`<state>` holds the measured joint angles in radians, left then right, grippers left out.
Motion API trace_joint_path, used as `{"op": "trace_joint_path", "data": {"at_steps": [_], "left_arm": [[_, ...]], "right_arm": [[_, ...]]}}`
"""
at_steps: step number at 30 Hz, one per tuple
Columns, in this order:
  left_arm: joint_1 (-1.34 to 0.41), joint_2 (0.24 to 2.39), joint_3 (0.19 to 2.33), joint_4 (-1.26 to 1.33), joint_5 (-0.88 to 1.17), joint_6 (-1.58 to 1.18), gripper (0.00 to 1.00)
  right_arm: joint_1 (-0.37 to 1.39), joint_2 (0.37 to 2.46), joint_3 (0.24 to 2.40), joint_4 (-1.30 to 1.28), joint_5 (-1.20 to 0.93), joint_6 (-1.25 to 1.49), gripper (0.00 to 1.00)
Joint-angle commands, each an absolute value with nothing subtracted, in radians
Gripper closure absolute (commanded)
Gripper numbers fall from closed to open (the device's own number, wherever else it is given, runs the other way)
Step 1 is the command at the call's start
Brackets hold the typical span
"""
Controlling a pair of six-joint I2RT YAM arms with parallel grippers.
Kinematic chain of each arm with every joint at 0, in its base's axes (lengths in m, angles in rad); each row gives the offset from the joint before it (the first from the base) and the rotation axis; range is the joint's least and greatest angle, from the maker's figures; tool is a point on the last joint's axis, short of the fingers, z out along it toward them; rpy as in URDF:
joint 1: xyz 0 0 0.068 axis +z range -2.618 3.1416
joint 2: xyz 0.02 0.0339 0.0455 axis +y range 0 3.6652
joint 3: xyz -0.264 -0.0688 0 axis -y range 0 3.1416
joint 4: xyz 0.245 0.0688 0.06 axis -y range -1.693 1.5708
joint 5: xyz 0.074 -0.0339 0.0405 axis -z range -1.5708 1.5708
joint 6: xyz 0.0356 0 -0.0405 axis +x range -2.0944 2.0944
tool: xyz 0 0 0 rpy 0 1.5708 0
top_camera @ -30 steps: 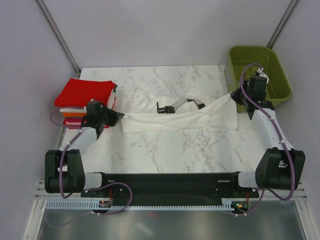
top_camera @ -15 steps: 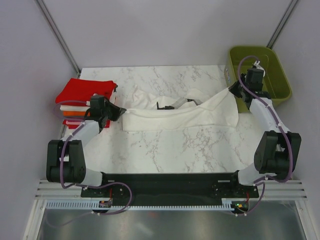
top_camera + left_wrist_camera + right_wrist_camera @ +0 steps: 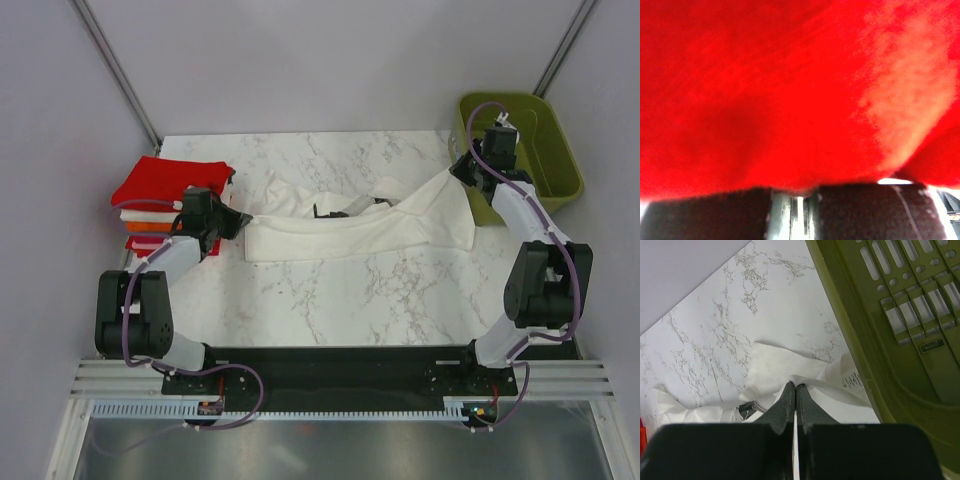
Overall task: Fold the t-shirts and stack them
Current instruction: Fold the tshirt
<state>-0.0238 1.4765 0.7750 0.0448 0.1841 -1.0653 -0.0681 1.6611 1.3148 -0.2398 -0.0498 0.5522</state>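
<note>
Lying stretched across the marble counter [image 3: 330,300], the white t-shirt [image 3: 350,235] is pinched at both ends. The left claw [image 3: 238,220] is closed on its left corner and the right claw [image 3: 794,392] is clamped on its raised right end. A red-topped folded stack [image 3: 165,190] sits left of the shirt, an olive-green basket [image 3: 555,160] right.

The light over my workspace is even and soft, coming from above. The marble table [image 3: 330,290] is bright with no glare, and the shadows are faint. The white t-shirt [image 3: 350,238] nearly washes out against it. My left wrist view is one blurred red t-shirt [image 3: 765,90] — far too close to focus, with a paler, overexposed patch at the upper right. My right wrist view is sharper: the marble veins are crisp and the basket [image 3: 900,340] is evenly lit, while my right gripper [image 3: 794,390] is a dark, soft-edged silhouette.
</note>
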Motion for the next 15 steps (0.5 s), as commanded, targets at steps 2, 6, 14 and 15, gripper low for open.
{"op": "trace_joint_path", "data": {"at_steps": [2, 6, 14, 15], "left_arm": [[-0.023, 1.489, 0.799, 0.084, 0.146, -1.091, 0.98], [-0.023, 1.496, 0.799, 0.084, 0.146, -1.094, 0.98], [-0.023, 1.482, 0.779, 0.083, 0.121, -1.101, 0.98], [-0.023, 1.485, 0.779, 0.083, 0.120, -1.101, 0.98]], "right_arm": [[-0.067, 1.674, 1.385, -0.207, -0.025, 0.537, 1.00], [-0.069, 1.683, 1.393, -0.219, -0.006, 0.538, 1.00], [-0.069, 1.674, 1.387, -0.229, 0.044, 0.537, 1.00], [-0.069, 1.677, 1.387, -0.230, 0.048, 0.543, 1.00]]}}
